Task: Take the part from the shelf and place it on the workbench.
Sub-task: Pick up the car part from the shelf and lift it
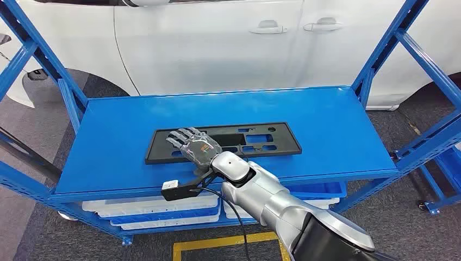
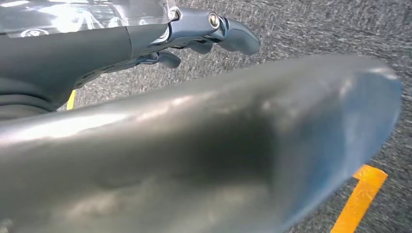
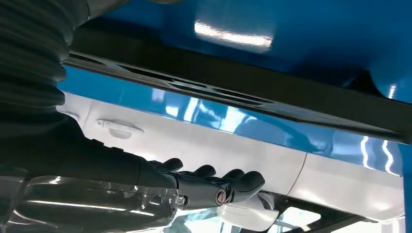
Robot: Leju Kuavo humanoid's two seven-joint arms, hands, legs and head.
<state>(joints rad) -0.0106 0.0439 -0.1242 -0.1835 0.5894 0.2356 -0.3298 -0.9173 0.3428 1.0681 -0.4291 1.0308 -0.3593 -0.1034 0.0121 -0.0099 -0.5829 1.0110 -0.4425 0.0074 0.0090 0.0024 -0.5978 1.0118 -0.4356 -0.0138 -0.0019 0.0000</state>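
A flat black plastic part with several cut-outs lies across the middle of the blue shelf top. My right hand reaches in from the lower right and lies flat over the part's left end with its fingers stretched out and holding nothing. In the right wrist view the fingers are straight, and a gap separates them from the black part. My left hand hangs over the grey floor, its fingers loose and empty.
A white car stands close behind the shelf. Blue uprights and slanted braces frame both sides. White trays fill the lower level. Yellow floor tape runs in front of the shelf.
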